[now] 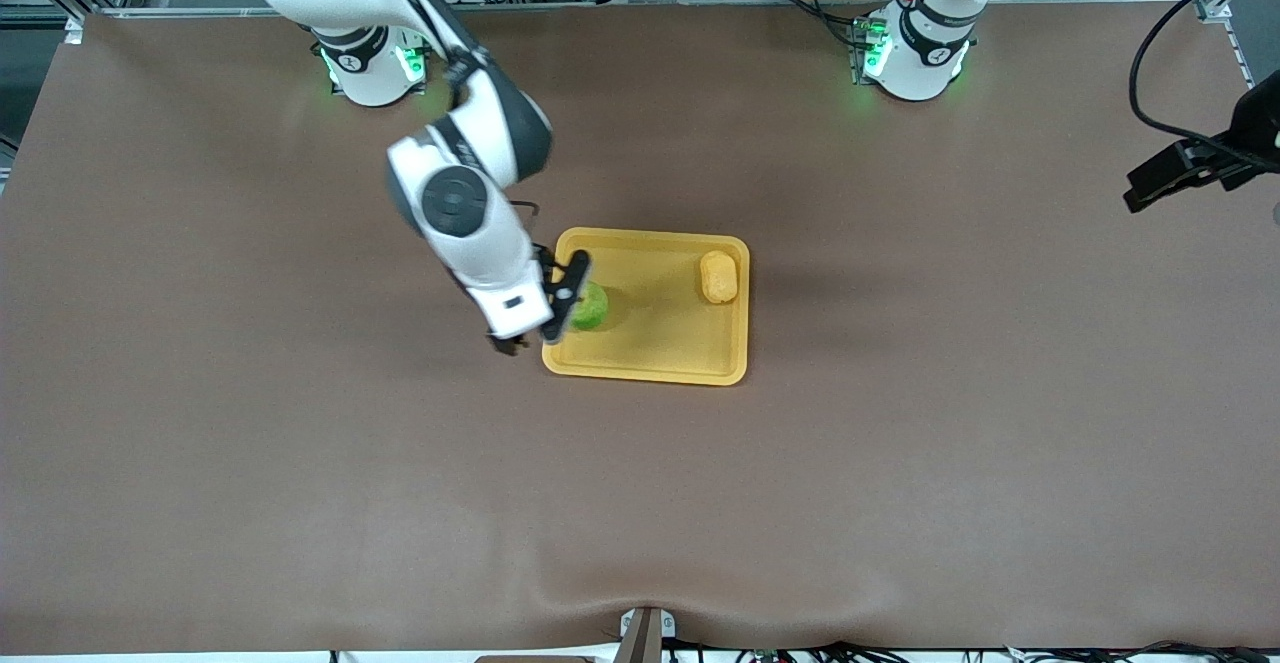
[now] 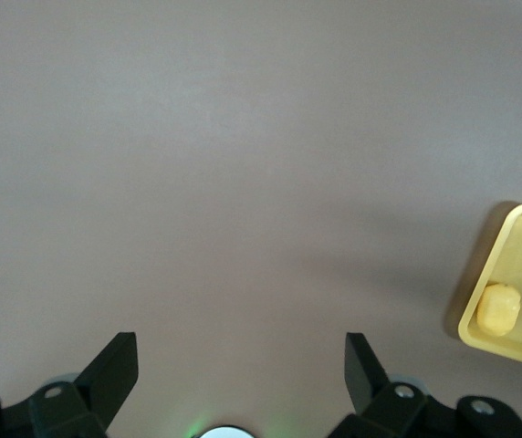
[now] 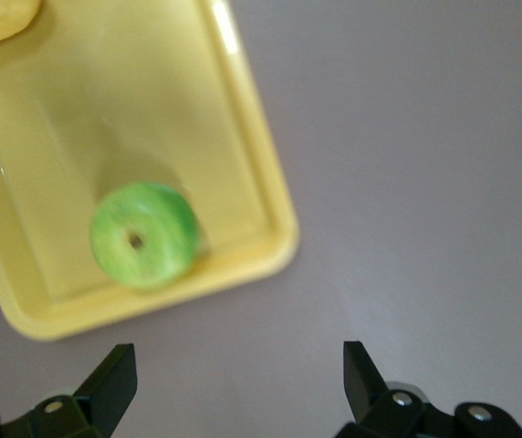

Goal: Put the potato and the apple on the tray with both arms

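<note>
Flat rectangular yellow-orange plastic tray [image 1: 650, 343] with low raised rim: mid-table, on the brown mat [image 1: 300, 463].

Small round bright green apple [image 1: 590, 308]: lying free in the tray, close to the rim at the right arm's end, stem dimple up.

Small oblong yellow-orange potato [image 1: 718, 276]: in the tray, at the corner toward the left arm's end, farther from the front camera than the apple.

Right gripper [image 3: 234, 374]: over the tray's edge beside the apple, fingers spread, holding nothing.

Left gripper [image 2: 241, 365]: spread wide, empty, over bare mat; that arm is drawing back.
</note>
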`<state>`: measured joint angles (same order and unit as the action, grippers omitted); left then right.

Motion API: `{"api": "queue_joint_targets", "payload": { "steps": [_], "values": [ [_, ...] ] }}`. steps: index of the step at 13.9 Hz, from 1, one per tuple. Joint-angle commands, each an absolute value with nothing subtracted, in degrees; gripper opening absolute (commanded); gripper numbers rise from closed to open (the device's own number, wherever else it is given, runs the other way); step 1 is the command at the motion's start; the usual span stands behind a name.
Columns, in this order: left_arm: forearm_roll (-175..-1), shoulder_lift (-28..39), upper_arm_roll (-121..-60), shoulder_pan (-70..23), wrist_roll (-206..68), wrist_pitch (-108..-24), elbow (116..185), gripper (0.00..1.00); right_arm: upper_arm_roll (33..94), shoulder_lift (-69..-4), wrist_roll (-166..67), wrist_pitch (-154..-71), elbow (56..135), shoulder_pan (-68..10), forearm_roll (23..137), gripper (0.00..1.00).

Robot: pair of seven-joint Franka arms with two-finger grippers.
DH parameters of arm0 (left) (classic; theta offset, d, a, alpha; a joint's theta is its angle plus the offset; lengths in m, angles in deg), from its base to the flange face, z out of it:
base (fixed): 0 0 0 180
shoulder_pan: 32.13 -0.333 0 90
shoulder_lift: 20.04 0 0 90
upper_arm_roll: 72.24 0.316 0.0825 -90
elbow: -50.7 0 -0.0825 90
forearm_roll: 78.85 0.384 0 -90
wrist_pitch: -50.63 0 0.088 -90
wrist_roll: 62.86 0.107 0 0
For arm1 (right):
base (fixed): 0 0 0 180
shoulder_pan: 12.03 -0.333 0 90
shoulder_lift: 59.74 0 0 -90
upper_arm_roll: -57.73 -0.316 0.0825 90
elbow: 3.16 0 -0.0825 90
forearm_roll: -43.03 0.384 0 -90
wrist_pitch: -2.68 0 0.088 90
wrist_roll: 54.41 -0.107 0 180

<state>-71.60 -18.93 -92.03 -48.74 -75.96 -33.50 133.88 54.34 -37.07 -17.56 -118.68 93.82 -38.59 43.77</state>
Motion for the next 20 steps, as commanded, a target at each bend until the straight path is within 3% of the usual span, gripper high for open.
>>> {"api": "queue_joint_targets", "payload": {
  "steps": [1,4,7,9,13,20],
  "values": [
    [-72.96,-22.15,-89.13,-47.17,-72.72,-32.87,135.86,1.00,53.60,-44.16,-17.85,-113.62,95.45,-32.36,43.56,1.00],
    [-73.57,-24.25,-80.27,-39.80,-69.63,-32.43,137.17,1.00,53.60,-50.49,-18.20,-107.38,93.80,-25.77,43.65,1.00],
    [-73.66,-28.38,-72.53,-30.92,-69.71,-32.07,142.00,1.00,54.82,-50.51,-18.29,-94.65,86.86,-18.65,45.14,1.00],
    [-73.66,-28.66,-71.80,-30.19,-69.80,-32.07,141.93,1.00,57.71,-50.60,-18.29,-90.67,84.04,-15.56,45.67,1.00],
    [-73.49,-27.43,-71.89,-30.37,-69.62,-31.72,141.50,1.00,67.73,-53.58,-18.55,-89.26,83.58,-18.01,48.57,1.00],
    [-74.88,-27.25,-71.98,-30.63,-69.54,-30.58,140.79,1.00,67.40,-60.69,-43.03,-84.16,84.72,-17.04,47.69,1.00]
  ]
}}
